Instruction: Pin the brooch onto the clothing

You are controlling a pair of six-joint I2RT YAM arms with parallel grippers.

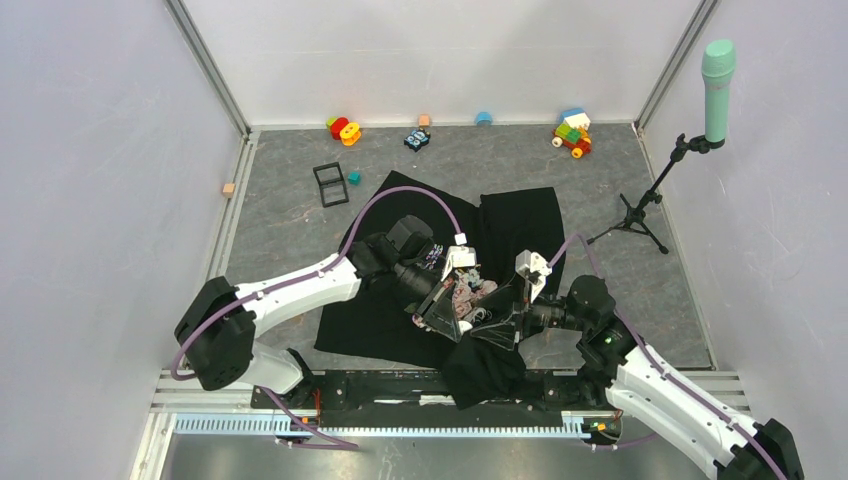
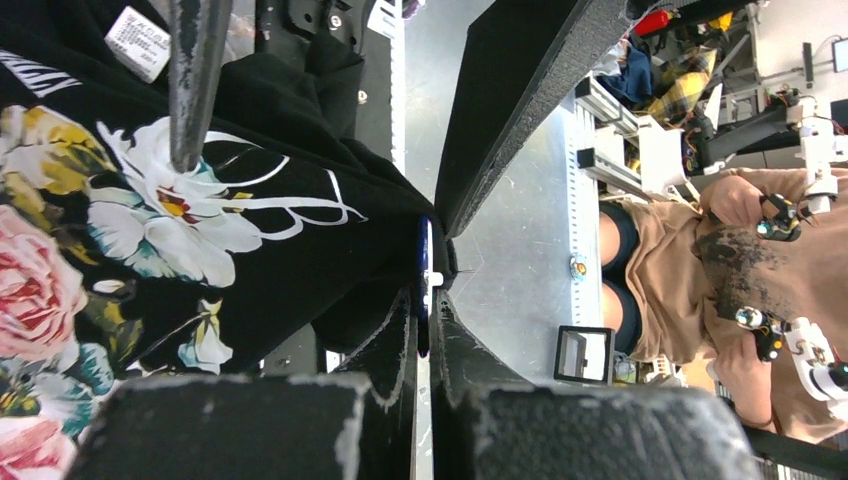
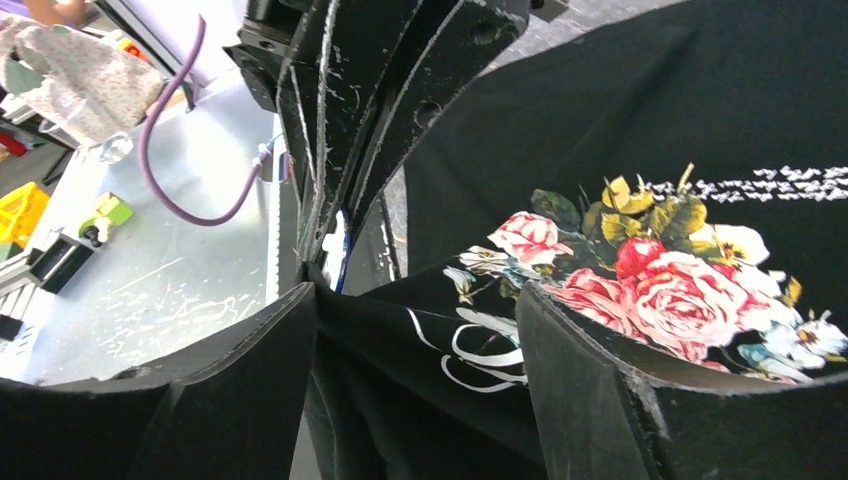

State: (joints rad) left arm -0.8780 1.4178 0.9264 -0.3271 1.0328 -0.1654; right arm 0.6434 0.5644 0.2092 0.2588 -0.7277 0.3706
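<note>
The black T-shirt (image 1: 520, 215) with the rose print lies on the table, its near part bunched up between the arms. My left gripper (image 1: 447, 310) is shut on the brooch (image 2: 425, 270), a thin blue disc seen edge-on between its fingertips (image 2: 400, 330), right against a raised shirt fold (image 2: 300, 260). The brooch also shows in the right wrist view (image 3: 341, 250). My right gripper (image 1: 497, 305) is opening at that thick fold (image 3: 470, 380); its fingers (image 3: 620, 400) stand apart with the fabric filling the gap. The roses (image 3: 670, 290) lie just beyond its tips.
A black square frame (image 1: 330, 183) and a teal cube (image 1: 354, 177) sit at the back left. Toys (image 1: 572, 132) line the back wall. A microphone stand (image 1: 650, 200) is at the right. Part of the shirt hangs over the near rail (image 1: 480, 375).
</note>
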